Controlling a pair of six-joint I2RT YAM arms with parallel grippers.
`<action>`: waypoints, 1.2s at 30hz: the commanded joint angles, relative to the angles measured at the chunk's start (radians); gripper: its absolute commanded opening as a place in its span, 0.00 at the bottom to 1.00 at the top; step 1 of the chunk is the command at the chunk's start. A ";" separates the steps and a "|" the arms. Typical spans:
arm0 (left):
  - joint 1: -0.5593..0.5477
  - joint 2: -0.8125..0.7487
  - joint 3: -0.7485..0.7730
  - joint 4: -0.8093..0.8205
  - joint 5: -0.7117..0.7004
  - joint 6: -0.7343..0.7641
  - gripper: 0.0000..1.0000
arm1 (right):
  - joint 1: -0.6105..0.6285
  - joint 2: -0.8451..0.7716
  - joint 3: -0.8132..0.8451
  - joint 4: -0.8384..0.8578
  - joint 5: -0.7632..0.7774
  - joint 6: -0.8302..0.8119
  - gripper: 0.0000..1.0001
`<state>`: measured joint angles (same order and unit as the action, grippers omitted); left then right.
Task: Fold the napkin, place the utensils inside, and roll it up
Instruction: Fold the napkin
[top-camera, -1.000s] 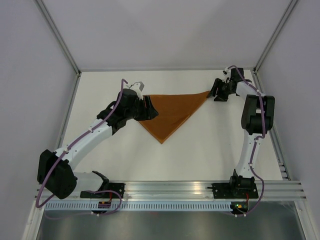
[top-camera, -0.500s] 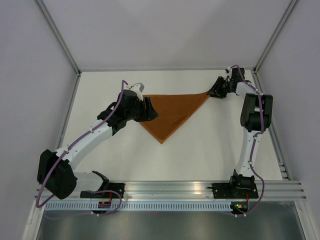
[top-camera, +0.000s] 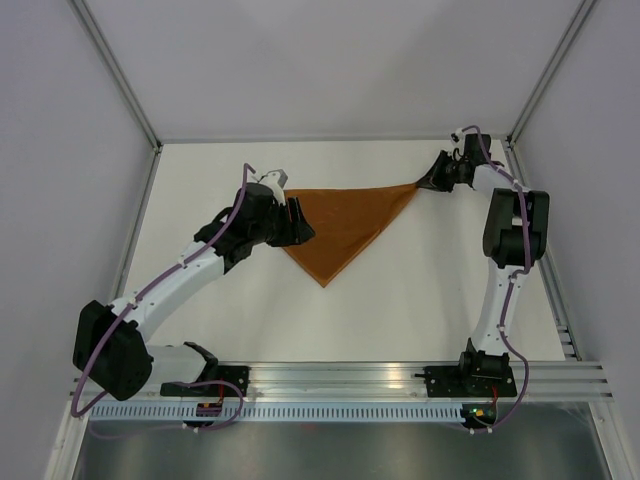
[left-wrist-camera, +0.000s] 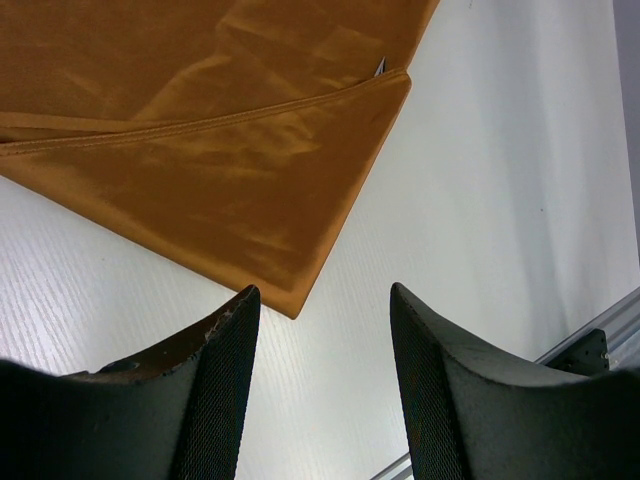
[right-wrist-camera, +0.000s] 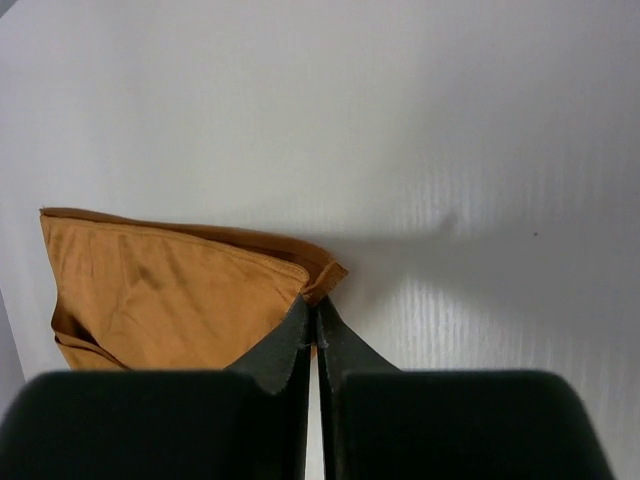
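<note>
pinching the napkin (top-camera: 345, 220) by its right corner with my right end effector (right-wrist-camera: 312, 305), clamped shut, guessing to tug it straight | left end effector (left-wrist-camera: 320, 290) open near left corner | napkin folded triangular, flat on surface (top-camera: 430, 290)

My work surface is a white table (top-camera: 400, 320) with a finely ribbed top. Plain pale grey walls (top-camera: 330, 60) enclose it on three sides (slim metal corner posts (top-camera: 116, 72) join them). A slotted aluminium rail (top-camera: 340, 378) runs along its near edge. Lighting is soft and even.

High rear overview, close wrist views, all sharing the napkin (top-camera: 345, 222)
</note>
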<state>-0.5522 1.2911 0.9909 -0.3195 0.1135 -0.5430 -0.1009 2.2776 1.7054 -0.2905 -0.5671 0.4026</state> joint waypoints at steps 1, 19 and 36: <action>-0.005 -0.035 0.000 0.031 -0.009 -0.035 0.59 | 0.032 -0.151 -0.035 0.050 -0.004 -0.093 0.06; 0.014 -0.240 -0.021 -0.042 -0.225 -0.150 0.58 | 0.562 -0.547 -0.371 0.011 0.281 -0.783 0.04; 0.051 -0.411 0.020 -0.139 -0.276 -0.183 0.58 | 0.920 -0.512 -0.538 0.060 0.481 -0.966 0.01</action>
<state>-0.5053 0.8917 0.9695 -0.4423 -0.1493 -0.6910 0.7891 1.7512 1.1744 -0.2810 -0.1314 -0.5339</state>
